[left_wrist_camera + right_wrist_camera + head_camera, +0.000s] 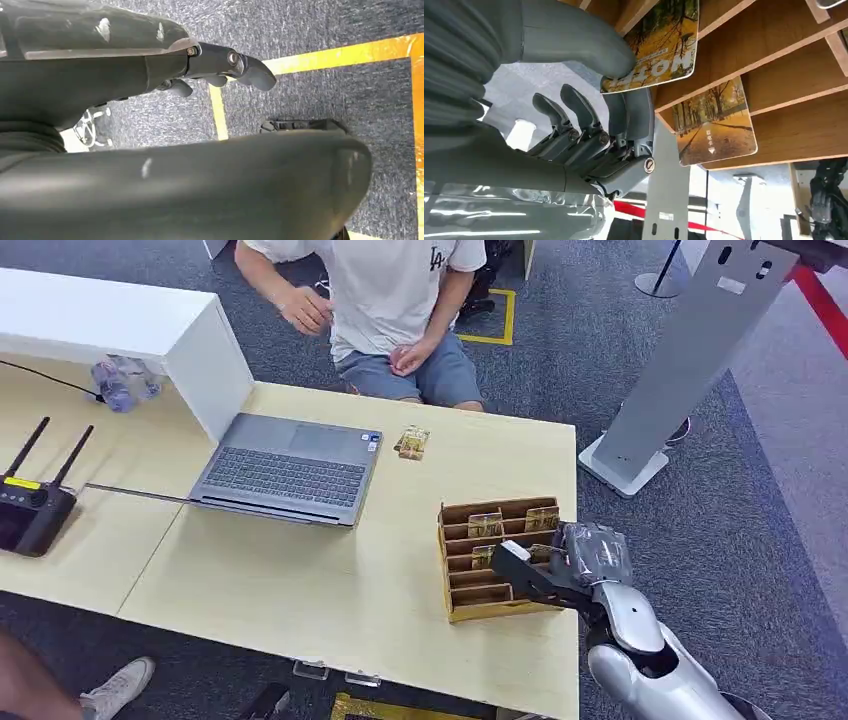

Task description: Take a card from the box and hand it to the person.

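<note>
A slotted wooden box [478, 597] stands near the table's right edge with several autumn-photo cards upright in its slots. My right hand [565, 562] reaches into the box from its right side. In the right wrist view this hand [589, 125] pinches one card [663, 42] at its corner, thumb on the face and fingers [629, 112] behind, while the card still sits in its slot of the box [774, 50]. A second card [714, 125] stands in the neighbouring slot. My left hand [220, 62] hangs over the carpet holding nothing. The person [390, 300] sits across the table.
An open grey laptop [285, 470] lies mid-table, with a small stack of cards [413, 443] beside it. A white shelf [120, 325] and a black radio unit [35, 515] are at the left. A grey stand [680, 370] rises right of the table.
</note>
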Motion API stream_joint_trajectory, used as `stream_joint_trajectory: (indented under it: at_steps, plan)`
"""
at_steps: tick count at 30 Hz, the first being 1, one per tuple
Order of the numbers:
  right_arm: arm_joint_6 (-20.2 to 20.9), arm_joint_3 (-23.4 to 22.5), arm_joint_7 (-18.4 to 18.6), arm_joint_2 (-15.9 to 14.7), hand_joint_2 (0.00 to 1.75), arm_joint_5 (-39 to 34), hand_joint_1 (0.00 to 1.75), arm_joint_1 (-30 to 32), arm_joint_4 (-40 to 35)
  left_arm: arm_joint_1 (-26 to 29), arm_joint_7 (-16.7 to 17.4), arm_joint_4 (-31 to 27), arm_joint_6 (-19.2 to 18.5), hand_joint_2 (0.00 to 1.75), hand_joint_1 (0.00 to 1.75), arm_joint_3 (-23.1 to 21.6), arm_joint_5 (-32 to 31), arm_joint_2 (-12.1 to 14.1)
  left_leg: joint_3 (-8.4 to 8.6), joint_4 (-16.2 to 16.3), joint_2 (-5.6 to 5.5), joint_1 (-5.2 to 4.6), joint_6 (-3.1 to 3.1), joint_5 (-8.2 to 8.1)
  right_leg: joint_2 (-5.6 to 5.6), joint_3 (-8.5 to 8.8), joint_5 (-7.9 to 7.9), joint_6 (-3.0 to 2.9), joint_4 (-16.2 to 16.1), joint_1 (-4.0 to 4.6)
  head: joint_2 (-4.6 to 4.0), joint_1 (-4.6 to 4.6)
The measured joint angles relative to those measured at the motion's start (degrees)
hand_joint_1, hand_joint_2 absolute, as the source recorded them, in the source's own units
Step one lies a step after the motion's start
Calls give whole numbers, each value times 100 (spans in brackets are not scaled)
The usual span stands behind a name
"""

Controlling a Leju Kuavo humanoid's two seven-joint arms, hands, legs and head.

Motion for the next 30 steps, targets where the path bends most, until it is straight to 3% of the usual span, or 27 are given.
stream_joint_trajectory:
  at_steps: [9,14,22,30]
  plan:
    - [-291,-98,186,-148,175,260,159,2,-514,2,-7,0,135,0,0,0,98,0,-1,0,0,0,1,1,0,-1,1,-1,0,0,0,0]
    - [-577,-306,218,-321,175,746,159,-22,-1295,11,-26,0,160,0,0,0,151,0,-1,1,0,0,1,1,-1,-1,1,-1,0,0,0,0]
    - [-879,-606,-94,-437,175,1095,159,-44,-2501,16,-26,0,162,0,0,0,160,-9,0,0,0,0,1,1,0,-1,1,-1,0,0,0,-2]
    - [-1084,-658,-510,-405,175,793,159,47,-2854,14,-24,0,168,0,0,-2,166,-28,-3,0,-1,0,1,1,-1,0,1,-1,0,0,0,0]
